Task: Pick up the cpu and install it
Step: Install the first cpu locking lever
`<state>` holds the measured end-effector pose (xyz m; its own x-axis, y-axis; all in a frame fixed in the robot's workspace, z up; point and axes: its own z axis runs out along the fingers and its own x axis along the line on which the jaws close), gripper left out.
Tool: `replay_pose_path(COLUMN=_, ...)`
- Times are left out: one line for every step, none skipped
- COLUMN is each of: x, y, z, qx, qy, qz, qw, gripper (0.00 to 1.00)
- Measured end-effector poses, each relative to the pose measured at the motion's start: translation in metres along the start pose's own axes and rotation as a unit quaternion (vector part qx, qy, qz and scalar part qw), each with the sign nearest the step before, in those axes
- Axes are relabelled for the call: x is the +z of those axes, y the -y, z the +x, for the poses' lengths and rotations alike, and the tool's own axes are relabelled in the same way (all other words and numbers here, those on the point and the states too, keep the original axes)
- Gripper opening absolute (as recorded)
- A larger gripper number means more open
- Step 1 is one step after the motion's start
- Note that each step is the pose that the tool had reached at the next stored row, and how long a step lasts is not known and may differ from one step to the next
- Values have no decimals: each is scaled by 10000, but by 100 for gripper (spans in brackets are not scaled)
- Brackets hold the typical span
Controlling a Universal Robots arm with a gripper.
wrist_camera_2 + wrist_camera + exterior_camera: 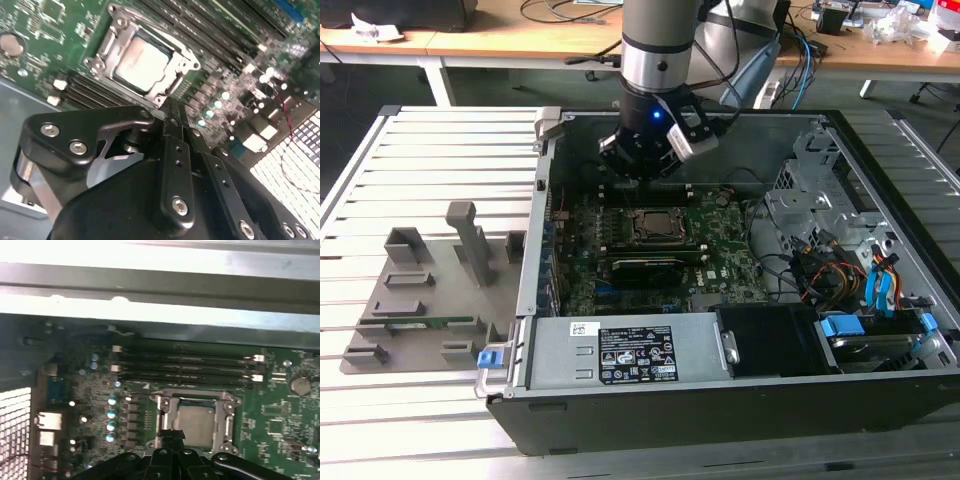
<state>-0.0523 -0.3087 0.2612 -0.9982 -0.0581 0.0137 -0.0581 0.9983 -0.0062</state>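
Note:
The cpu [142, 62] is a flat silvery square lying seated in the metal socket frame [102, 47] on the green motherboard. It also shows in the first wrist view as the cpu [195, 422] and in the exterior view as the cpu [655, 226]. My gripper [171, 111] hangs a little above the board, just beside the socket's edge and apart from the chip. Its black fingers [172, 436] are pressed together with nothing between them. In the exterior view my gripper [643, 175] is inside the open computer case, behind the socket.
Black memory slots [185, 367] run beside the socket. The case walls [542, 200] enclose the board. A drive cage and cables [830, 250] fill the exterior view's right. A grey fixture [420, 290] holding a green memory stick [430, 322] lies outside the case on the left.

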Motion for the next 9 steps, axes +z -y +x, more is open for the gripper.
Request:
replay_pose_path(x=0, y=-23, z=47, qx=-1, qy=0, qz=0, qw=10000, gripper=11)
replay_pose_path(x=1, y=-56, z=98, qx=1, qy=0, qz=1, qw=10000, gripper=11)
replay_pose_path(x=1, y=-79, z=133, qx=0, qy=0, qz=1, qw=10000, gripper=11)
replay_pose_path(x=1, y=-100, z=186, qx=0, qy=-1, qz=1, qw=10000, gripper=11)
replay_pose_path(x=3, y=-116, z=243, qx=0, qy=1, qz=0, qw=10000, gripper=11)
replay_pose_path(x=4, y=-124, z=288, qx=0, qy=2, qz=0, qw=10000, gripper=11)
replay_pose_path(x=4, y=-127, z=308, qx=0, qy=1, qz=0, qw=10000, gripper=11)
replay_pose_path(x=4, y=-130, z=337, qx=0, qy=1, qz=0, qw=10000, gripper=11)
replay_pose_path(x=5, y=-135, z=353, qx=0, qy=2, qz=0, qw=10000, gripper=11)
